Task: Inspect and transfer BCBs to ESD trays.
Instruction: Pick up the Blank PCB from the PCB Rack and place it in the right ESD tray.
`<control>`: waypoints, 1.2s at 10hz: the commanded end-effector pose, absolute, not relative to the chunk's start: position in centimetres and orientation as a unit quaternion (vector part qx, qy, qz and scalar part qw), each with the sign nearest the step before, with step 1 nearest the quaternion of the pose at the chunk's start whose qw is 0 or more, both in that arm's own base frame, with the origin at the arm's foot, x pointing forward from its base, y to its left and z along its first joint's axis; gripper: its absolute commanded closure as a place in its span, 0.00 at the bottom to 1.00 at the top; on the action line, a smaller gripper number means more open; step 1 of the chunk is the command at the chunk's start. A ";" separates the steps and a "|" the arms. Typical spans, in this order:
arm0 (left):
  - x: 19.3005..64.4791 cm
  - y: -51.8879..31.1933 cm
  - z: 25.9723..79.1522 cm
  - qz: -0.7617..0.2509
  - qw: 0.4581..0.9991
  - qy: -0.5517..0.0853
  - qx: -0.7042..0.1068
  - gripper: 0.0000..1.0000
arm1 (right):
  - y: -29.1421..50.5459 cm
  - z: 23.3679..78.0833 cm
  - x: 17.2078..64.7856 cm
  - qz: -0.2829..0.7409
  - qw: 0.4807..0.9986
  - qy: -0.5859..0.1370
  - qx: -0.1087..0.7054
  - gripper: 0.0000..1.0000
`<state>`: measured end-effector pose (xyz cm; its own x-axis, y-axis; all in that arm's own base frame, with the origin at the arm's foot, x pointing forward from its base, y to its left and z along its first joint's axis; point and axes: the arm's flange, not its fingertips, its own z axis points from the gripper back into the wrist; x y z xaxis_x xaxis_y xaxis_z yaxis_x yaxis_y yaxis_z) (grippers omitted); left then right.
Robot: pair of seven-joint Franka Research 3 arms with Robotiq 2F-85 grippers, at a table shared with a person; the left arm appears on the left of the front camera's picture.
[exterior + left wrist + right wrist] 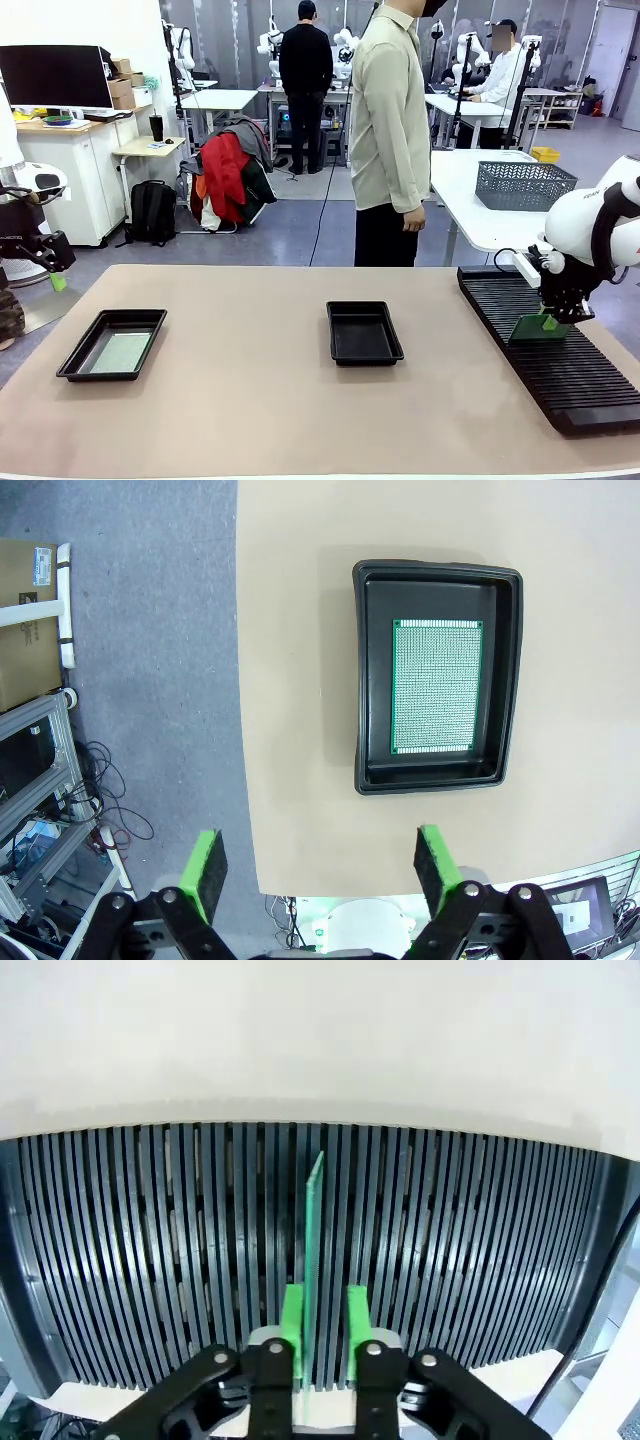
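Currently, the long black slotted rack (575, 375) lies along the robot's right edge of the tan tabletop (250, 410). Over the rack's far half, the right hand (324, 1300) points down, with its green pads (292, 1310) on either side of a green BCB (314, 1220) that stands on edge in one of the slots. The pads sit very close to this board. One looks to be against it and a thin gap shows beside the other, so I cannot tell whether the grip is tight.

To the rack's left, near the middle of the tabletop, lies one ESD tray (364, 335) with its black floor bare. Farther left and well apart from the rack lies the second ESD tray (437, 572). A pale BCB (437, 685) rests flat on its floor, roughly centred inside the rim.

The left hand (320, 858) hovers high beyond the tabletop edge farthest from the rack, its jaws spread wide and holding nothing. Beyond the rack's far end, a grey wire basket (522, 185) sits on a white table. A person (390, 130) stands across the tabletop, to the left of that basket.
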<state>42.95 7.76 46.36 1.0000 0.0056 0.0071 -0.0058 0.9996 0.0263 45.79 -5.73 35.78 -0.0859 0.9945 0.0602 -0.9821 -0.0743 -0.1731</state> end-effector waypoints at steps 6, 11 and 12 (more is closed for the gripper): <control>42.9 7.9 46.2 0.000 1.000 -0.004 0.013 0.00 | -6.3 35.8 45.1 0.734 0.672 -0.092 -0.020 1.00; 42.9 7.9 46.2 0.000 1.000 -0.004 0.013 0.00 | -7.4 44.1 43.5 0.732 0.673 -0.097 -0.036 1.00; 42.9 7.9 46.2 0.000 1.000 -0.004 0.013 0.00 | -7.8 46.8 42.9 0.730 0.675 -0.096 -0.039 1.00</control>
